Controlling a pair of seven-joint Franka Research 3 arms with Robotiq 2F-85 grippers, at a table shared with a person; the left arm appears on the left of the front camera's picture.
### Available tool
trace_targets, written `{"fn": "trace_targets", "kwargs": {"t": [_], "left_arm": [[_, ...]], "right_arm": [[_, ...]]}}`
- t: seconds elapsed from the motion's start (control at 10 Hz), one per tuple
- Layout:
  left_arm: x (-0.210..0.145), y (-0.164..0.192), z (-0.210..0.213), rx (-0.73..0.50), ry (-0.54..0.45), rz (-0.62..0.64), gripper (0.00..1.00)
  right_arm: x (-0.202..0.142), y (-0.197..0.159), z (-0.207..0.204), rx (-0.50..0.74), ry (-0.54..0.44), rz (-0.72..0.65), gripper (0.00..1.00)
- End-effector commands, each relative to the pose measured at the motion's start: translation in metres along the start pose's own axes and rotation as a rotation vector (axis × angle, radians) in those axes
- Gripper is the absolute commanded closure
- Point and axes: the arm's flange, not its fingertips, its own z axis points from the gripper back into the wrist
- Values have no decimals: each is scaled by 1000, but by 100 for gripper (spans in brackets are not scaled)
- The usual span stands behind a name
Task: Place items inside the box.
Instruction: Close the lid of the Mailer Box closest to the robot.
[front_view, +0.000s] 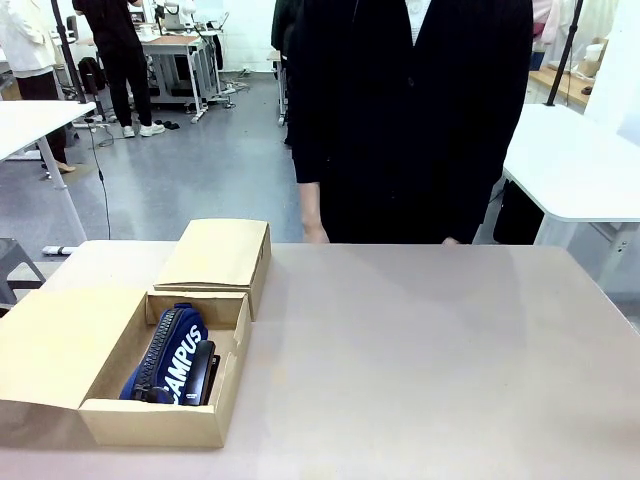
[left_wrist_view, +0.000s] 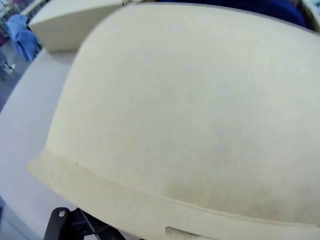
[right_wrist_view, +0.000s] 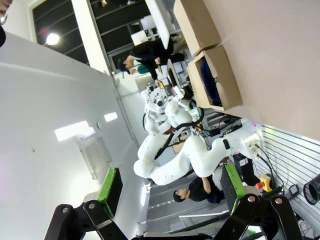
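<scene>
Pouch (front_view: 172, 352): navy blue, soft, long; white capitals "AMPUS" readable along its top, first letter tucked under the curve; dark zip running down its left edge; lying lengthwise inside the box, toward the left wall.
Stapler (front_view: 205, 372): black, narrow; wedged in the box just right of the pouch, touching it; lower end near the front wall.
Box (front_view: 150, 421): plain brown cardboard, open at the top; left flap (front_view: 55, 345) folded out above the table; short rear flap standing; sits at the near left of the table; seen also in the right wrist view (right_wrist_view: 223, 80), turned sideways, something dark blue inside.
Second box (front_view: 218, 256): same brown cardboard, shut; directly behind the open one, touching its rear flap.
Table (front_view: 430, 360): pale beige-grey top, bare to the right of the boxes.
Person (front_view: 410, 110): dark clothing, standing at the far edge; fingertips just showing at the table's rim.
Right claw (right_wrist_view: 170, 192): green pads (right_wrist_view: 109, 186) spread wide apart, nothing between them; pointed away from the table toward the room.
Left claw: cannot tell; left wrist view taken up by a pale cardboard surface (left_wrist_view: 190, 110) very close to the lens, a strip of blue past its top edge.
</scene>
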Motion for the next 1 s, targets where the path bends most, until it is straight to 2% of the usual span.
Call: {"fn": "trace_targets", "kwargs": {"t": [0.0,0.3,0.6,0.9], "left_arm": [[4,-2,7,46,-132,65,0],[21,-14,13,38,-401,126,0],[34,-15,16,105,-513,85,0],[84,-30,5,109,-632,58,0]], "right_arm": [[1,3,1,21,4,29,0],[1,3,1,21,4,29,0],[1,3,1,21,4,29,0],[1,3,1,21,4,29,0]]}}
